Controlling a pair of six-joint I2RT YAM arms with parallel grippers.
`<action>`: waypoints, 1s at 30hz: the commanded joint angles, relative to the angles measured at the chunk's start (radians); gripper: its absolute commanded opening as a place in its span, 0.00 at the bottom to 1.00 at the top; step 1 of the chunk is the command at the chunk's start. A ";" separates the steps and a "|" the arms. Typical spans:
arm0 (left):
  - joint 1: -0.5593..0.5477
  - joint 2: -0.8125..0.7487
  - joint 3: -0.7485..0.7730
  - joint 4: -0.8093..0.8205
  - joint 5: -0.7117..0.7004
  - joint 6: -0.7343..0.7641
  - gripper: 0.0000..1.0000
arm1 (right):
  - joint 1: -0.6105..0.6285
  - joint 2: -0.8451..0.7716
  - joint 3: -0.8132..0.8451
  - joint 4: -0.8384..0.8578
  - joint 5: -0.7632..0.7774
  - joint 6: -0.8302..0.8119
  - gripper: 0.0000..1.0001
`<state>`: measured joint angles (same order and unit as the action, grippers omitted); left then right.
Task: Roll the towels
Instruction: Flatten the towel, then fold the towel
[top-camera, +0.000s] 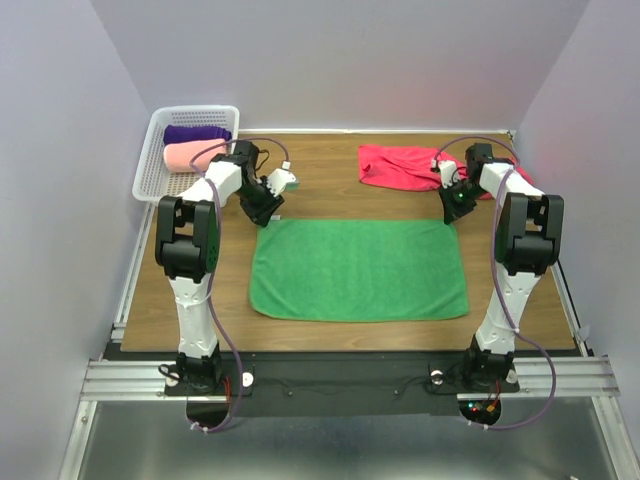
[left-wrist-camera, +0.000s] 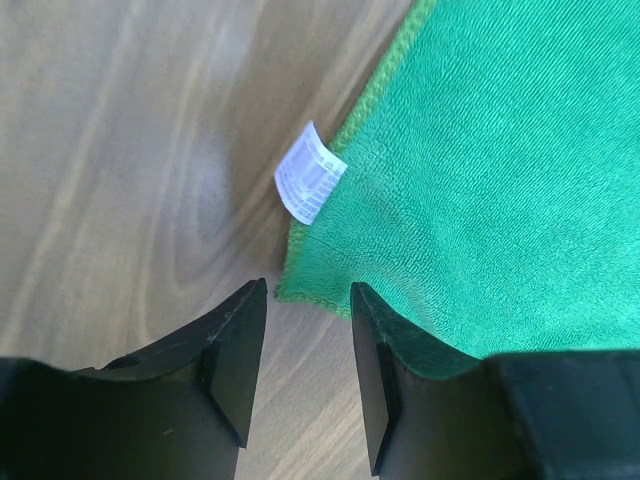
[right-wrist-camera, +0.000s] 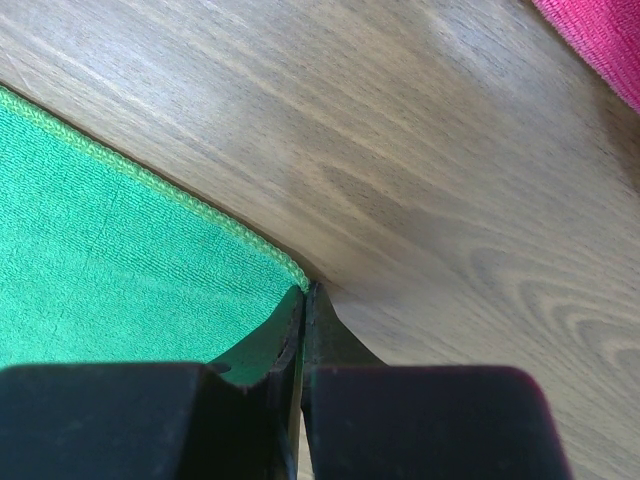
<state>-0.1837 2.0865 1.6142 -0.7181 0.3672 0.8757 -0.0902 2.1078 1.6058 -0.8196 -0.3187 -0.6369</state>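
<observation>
From above I count four towels: one green towel (top-camera: 358, 268) spread flat on the table (top-camera: 330, 160), one crimson towel (top-camera: 400, 165) crumpled beyond the green towel's far right corner, and a purple towel (top-camera: 196, 133) and a salmon-pink towel (top-camera: 190, 155) rolled side by side in the single white basket (top-camera: 152, 150) beyond its far left corner. Both of my arms reach forward and bend down at the elbow, my left pincer (top-camera: 268, 208) at the green towel's far left corner and my right pincer (top-camera: 452, 212) at its far right corner. Through my left wrist, my left pincer (left-wrist-camera: 307, 300) is released, its two black fingers apart, with the tip of the green towel (left-wrist-camera: 480, 180) corner just ahead of the gap and one white label (left-wrist-camera: 311, 186) on the hem beyond. Through my right wrist, my right pincer (right-wrist-camera: 303, 292) is clenched on the very corner of the green towel (right-wrist-camera: 120, 260); the crimson towel (right-wrist-camera: 600, 35) shows across bare wood from that corner.
</observation>
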 joint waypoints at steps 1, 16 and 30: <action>-0.003 -0.003 0.067 -0.063 0.049 0.022 0.50 | 0.004 -0.002 -0.003 -0.032 -0.011 -0.003 0.00; -0.003 0.046 0.065 -0.052 0.010 0.022 0.35 | 0.004 -0.005 -0.006 -0.032 -0.019 -0.003 0.01; 0.044 0.050 0.225 -0.078 -0.010 0.009 0.00 | -0.026 0.055 0.239 -0.036 -0.037 0.062 0.01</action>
<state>-0.1658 2.1376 1.7535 -0.7689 0.3656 0.8841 -0.1009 2.1521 1.7550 -0.8619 -0.3416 -0.5972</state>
